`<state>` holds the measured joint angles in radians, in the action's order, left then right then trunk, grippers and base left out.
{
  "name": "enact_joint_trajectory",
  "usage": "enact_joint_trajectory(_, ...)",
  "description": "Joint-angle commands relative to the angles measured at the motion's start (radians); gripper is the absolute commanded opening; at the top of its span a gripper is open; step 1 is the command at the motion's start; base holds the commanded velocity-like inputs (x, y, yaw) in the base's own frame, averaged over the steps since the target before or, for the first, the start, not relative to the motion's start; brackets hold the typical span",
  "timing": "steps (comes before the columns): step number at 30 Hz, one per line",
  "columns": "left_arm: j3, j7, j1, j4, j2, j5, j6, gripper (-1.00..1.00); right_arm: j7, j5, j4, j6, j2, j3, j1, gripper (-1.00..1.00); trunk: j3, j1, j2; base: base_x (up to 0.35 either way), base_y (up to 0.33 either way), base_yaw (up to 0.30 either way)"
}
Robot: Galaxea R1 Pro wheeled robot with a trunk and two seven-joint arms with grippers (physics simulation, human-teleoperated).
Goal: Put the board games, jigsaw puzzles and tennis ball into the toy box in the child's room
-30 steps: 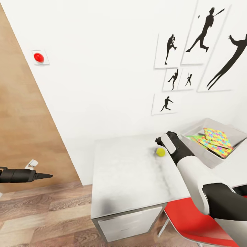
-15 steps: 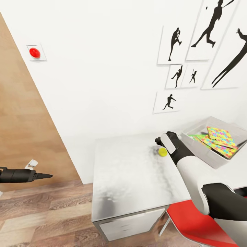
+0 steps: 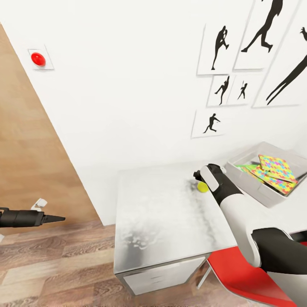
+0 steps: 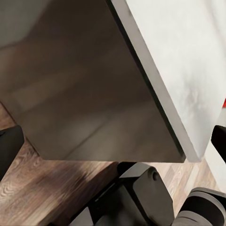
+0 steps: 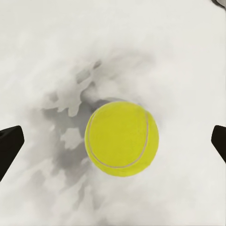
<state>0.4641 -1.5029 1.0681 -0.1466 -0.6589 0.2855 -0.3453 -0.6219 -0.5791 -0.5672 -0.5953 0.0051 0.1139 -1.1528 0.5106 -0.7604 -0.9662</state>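
A yellow tennis ball (image 3: 202, 187) lies on the white table (image 3: 157, 213) near its back edge. My right gripper (image 3: 199, 181) hangs just over the ball and hides part of it. In the right wrist view the ball (image 5: 121, 139) sits midway between the two dark fingertips (image 5: 9, 146), which stand wide apart and do not touch it, so the gripper (image 5: 113, 143) is open. The grey toy box (image 3: 251, 181) stands at the table's right end with colourful flat boxes (image 3: 273, 169) inside. My left gripper (image 3: 51, 218) is held out over the floor left of the table, open and empty.
A red chair (image 3: 238, 273) stands under my right arm at the table's front right. The table has a drawer front (image 3: 162, 277). A wooden panel (image 3: 25, 162) lines the left side, and a red button (image 3: 38, 59) sits on the white wall. The left wrist view shows the table's edge (image 4: 155, 99).
The head camera has shifted, so the whole scene has slid a little. My right gripper now sits closer over the ball. The left arm has not moved.
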Motion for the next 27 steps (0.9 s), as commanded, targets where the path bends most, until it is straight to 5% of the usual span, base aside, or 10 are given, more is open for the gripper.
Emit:
enact_joint_trajectory(1, 0.008, -0.003, 0.001, -0.001, -0.001, 0.007, -0.011, 1.0, -0.009, -0.008, -0.001, -0.003, -0.001, 0.005, -0.001, 1.0, 0.003, 0.0, -0.001, 0.0, 0.0, 0.0)
enact_joint_trajectory(27, 0.008, -0.002, 0.001, -0.001, -0.001, 0.007, -0.012, 1.0, -0.009, -0.007, 0.001, 0.034, -0.005, 0.006, -0.001, 1.0, 0.046, 0.0, -0.001, 0.026, 0.0, 0.0)
